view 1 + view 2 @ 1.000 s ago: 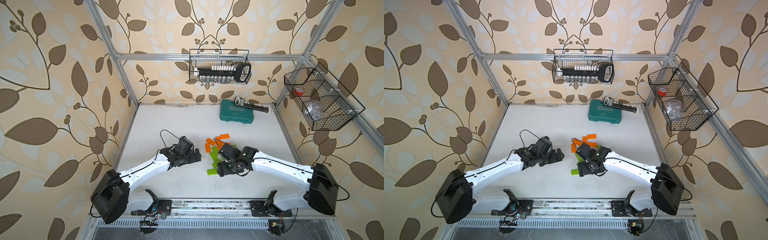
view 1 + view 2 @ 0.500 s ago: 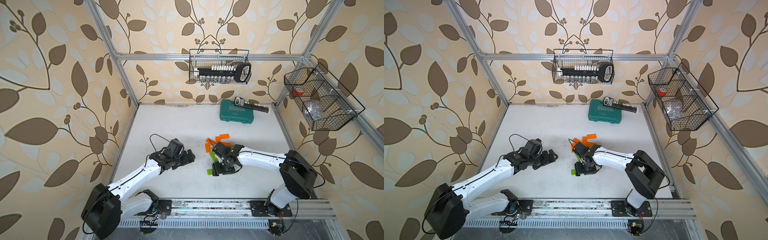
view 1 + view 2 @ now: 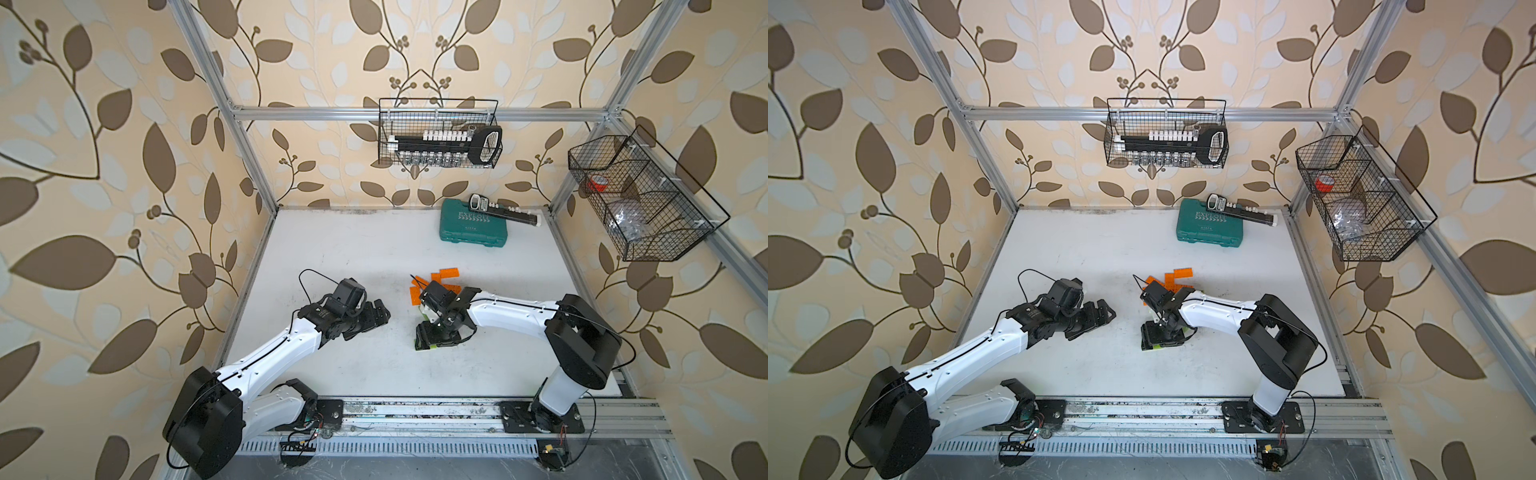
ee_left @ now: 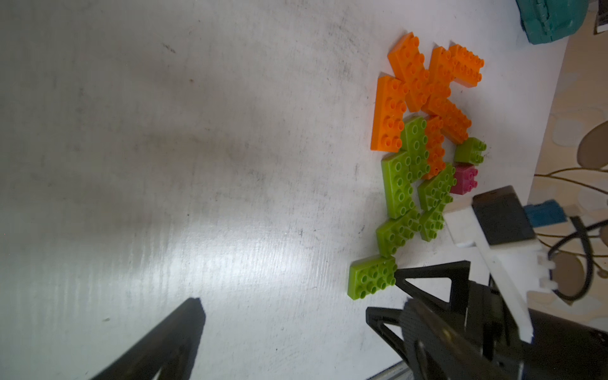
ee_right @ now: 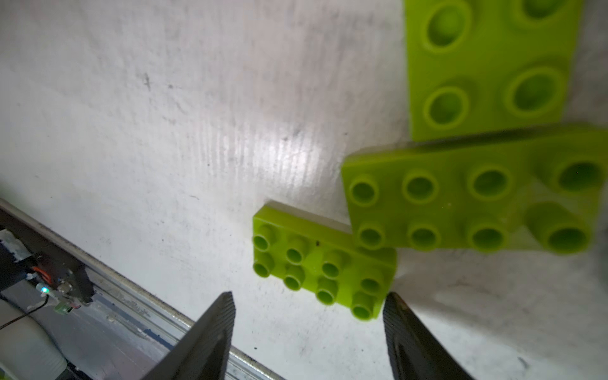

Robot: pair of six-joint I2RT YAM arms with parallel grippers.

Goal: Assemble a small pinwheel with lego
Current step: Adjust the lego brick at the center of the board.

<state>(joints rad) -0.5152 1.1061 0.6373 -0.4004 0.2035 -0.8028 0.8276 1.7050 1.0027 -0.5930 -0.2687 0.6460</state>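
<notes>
Lego (image 4: 424,138) loose, right hand (image 5: 307,297) now lower, narrowed yet open astride lime brick (image 5: 322,263), left hand (image 3: 380,314) wide, empty.

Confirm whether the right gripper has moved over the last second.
Yes. In a top view the right gripper has shifted image-left, farther from the teal tool case, and now covers a lime brick.

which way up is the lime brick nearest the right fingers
Studs up, flat on the table: the lime brick shows all eight studs in the right wrist view.
</notes>
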